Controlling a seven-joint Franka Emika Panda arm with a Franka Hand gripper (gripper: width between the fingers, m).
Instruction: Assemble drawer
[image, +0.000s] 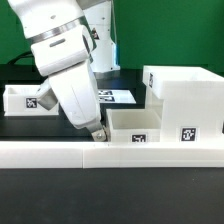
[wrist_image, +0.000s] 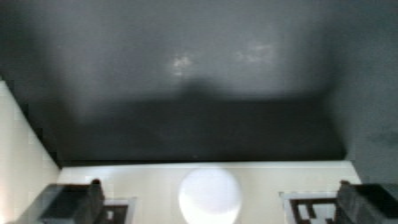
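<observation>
The large white cube-shaped housing (image: 186, 98) stands at the exterior view's right, with a marker on its front. One shallow white tray (image: 136, 126) lies just left of it, against the rail. The second tray (image: 24, 98) lies at the far left. My gripper (image: 96, 133) hangs low at the middle tray's left end, close to the rail. In the wrist view my gripper (wrist_image: 221, 203) is open, its dark fingers (wrist_image: 79, 202) wide apart over a white marker-bearing surface (wrist_image: 151, 185) with a blurred pale oval (wrist_image: 210, 196) between them. Nothing is held.
A long low white rail (image: 60, 153) runs along the front of the black table (wrist_image: 196, 80). The marker board (image: 116, 97) lies flat behind my arm. A green wall closes the back.
</observation>
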